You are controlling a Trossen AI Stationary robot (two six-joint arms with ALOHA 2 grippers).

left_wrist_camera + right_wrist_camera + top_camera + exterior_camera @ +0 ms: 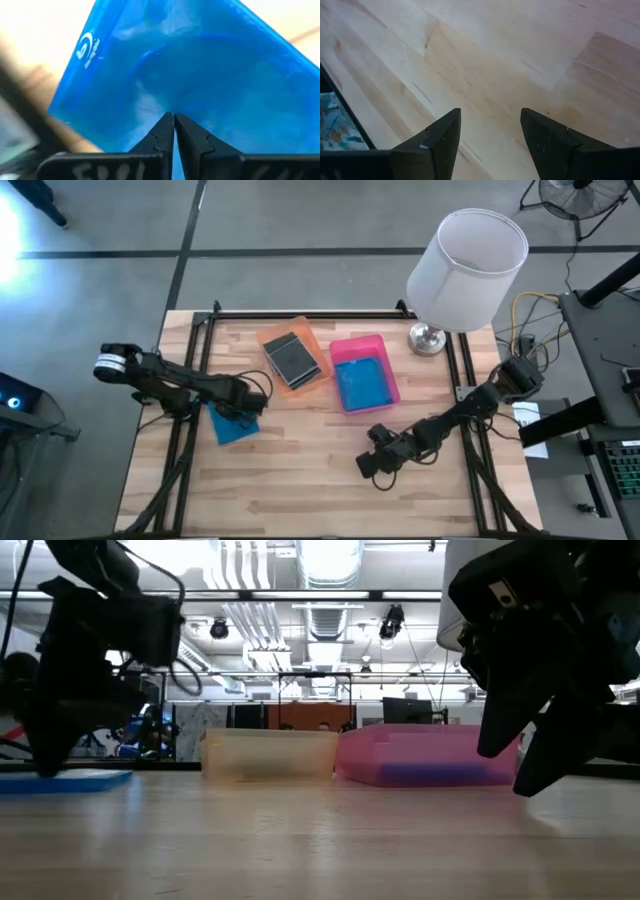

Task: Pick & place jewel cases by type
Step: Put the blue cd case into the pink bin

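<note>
A bright blue jewel case (236, 426) lies flat on the table's left part; it fills the left wrist view (200, 70) and shows in the low view (70, 780). My left gripper (243, 409) (173, 118) stands over it, shut. A dark grey jewel case (293, 358) lies in the orange tray (313, 340), and a blue one (363, 385) lies in the pink tray (352, 346). My right gripper (372, 463) (490, 130) is open over bare wood on the table's near right part, touching nothing. My left gripper comes from above, slanting from the table's left, with its shut fingertips (167, 122) set on the top face of the blue case (165, 107), well inside its edges. The case lies flat on the table; in the low view the finger (48, 765) reaches down to it.
The orange tray (270, 753) and pink tray (420, 755) stand side by side at the table's far middle. A white-shaded lamp (465, 265) stands at the far right corner. Bare wood (300, 480) spreads across the near half between the two arms.
</note>
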